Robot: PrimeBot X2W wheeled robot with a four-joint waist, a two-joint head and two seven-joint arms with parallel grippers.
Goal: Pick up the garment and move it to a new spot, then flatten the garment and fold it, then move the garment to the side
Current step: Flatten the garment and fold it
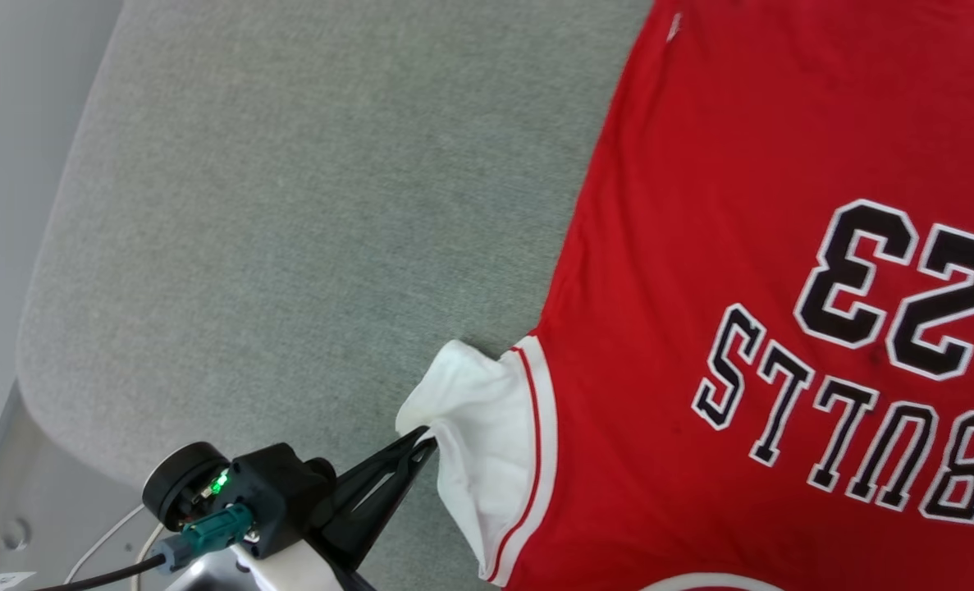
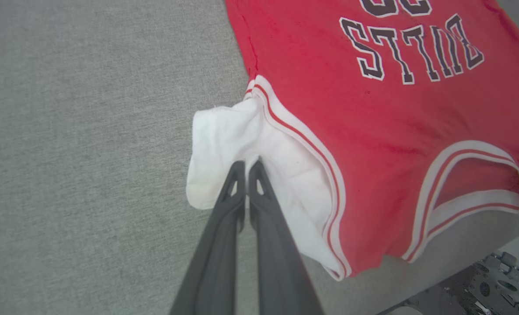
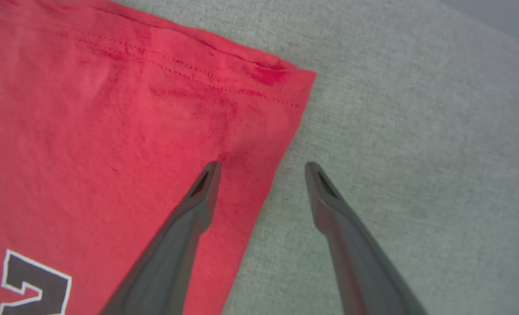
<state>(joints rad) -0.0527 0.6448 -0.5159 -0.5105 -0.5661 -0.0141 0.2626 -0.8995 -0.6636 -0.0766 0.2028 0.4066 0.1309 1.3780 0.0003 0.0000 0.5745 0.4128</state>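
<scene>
On the garment sleeve, closed left fingers

We see a grey fabric pad with a rounded corner at the lower left. Beside it is a pale smooth surface. Below the corner, a grey ledge carries a small round fitting.

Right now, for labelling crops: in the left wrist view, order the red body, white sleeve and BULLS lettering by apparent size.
1. red body, though cropped by the frame.
2. white sleeve.
3. BULLS lettering.
</scene>
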